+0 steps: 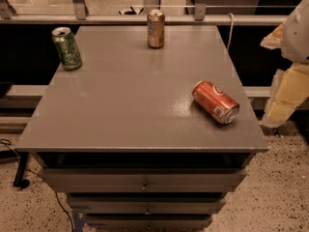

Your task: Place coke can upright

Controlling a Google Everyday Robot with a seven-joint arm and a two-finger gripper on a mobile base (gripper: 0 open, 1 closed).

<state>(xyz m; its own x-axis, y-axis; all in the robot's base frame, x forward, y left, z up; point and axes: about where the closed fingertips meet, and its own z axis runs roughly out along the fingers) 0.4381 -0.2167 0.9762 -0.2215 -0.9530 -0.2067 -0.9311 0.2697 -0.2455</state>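
Note:
The coke can (pixel 215 102), red-orange with white lettering, lies on its side near the right edge of the grey table top (pixel 135 105). Its silver end points toward the front right. My gripper (pixel 285 95) shows as pale yellow and white parts at the far right of the view, beyond the table's right edge and apart from the can. Nothing shows in it.
A green can (pixel 66 48) stands upright at the back left corner. A gold-brown can (pixel 156 29) stands upright at the back middle. The table is a drawer cabinet (pixel 145 185) on a speckled floor. A rail (pixel 145 18) runs behind it.

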